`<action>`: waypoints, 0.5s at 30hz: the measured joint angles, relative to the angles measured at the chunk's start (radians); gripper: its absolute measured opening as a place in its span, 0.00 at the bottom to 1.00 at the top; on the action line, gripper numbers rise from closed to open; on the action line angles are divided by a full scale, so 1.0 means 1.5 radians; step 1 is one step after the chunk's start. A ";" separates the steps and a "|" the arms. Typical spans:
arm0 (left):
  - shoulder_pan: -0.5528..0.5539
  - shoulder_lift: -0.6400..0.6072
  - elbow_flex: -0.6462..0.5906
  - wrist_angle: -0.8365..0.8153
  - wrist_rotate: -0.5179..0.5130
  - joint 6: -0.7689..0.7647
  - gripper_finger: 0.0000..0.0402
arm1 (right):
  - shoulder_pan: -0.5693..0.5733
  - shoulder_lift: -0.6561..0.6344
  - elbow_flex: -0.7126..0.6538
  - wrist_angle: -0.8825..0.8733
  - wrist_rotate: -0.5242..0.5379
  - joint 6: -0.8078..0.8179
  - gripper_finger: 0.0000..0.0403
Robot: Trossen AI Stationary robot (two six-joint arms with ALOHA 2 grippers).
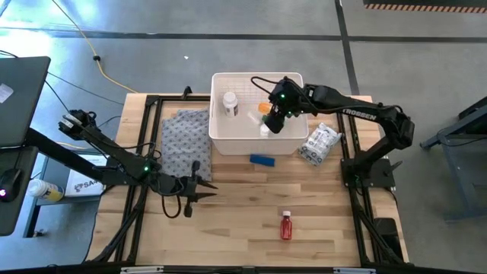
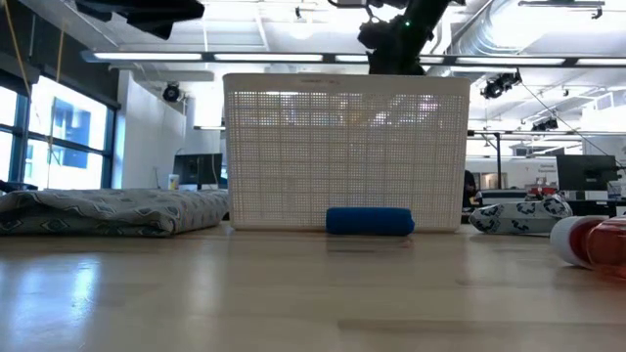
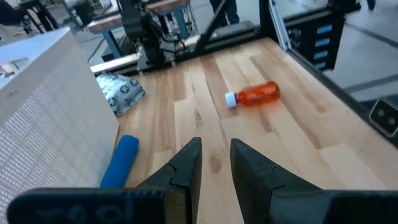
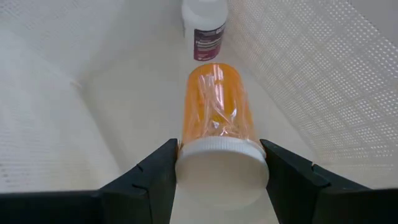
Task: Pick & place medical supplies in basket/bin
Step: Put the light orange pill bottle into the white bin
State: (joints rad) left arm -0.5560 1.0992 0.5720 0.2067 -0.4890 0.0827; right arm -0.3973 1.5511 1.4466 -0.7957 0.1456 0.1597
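My right gripper [image 1: 272,125] reaches over the white slotted basket [image 1: 217,114] and is shut on an orange pill vial [image 4: 214,112] with a white cap. A white bottle [image 1: 230,104] lies on the basket floor beyond the vial. In front of the basket a blue block [image 1: 262,160] lies on its side. A red white-capped bottle [image 1: 286,225] lies on its side near the table's front edge. A crinkly packet [image 1: 319,143] lies to the right of the basket. My left gripper [image 1: 205,186] hovers at the left front, narrowly open with nothing between its fingers. My right gripper pinches the vial's white cap [image 4: 221,171] between its two fingers, one on each side of the cap. The fingers slant down from the table's right, and the vial points away along them, into the basket. Whether its far end touches the basket floor I cannot tell.
A folded grey patterned cloth [image 1: 185,141] lies left of the basket. Black frame rails run along the table's left and right sides. Bare wood lies between the blue block and the red bottle.
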 joint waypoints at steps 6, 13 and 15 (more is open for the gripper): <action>0.000 0.001 0.000 -0.010 -0.002 0.012 0.29 | -0.002 0.000 0.000 -0.027 -0.022 0.026 0.49; 0.000 0.001 0.000 -0.024 -0.002 0.012 0.29 | 0.020 -0.006 0.098 -0.146 -0.024 0.046 0.49; 0.000 0.001 0.000 -0.023 -0.002 0.012 0.29 | 0.028 -0.007 0.146 -0.184 -0.016 0.050 0.49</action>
State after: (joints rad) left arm -0.5560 1.1004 0.5720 0.1722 -0.4927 0.1005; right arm -0.3559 1.5402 1.6654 -1.0721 0.1221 0.2340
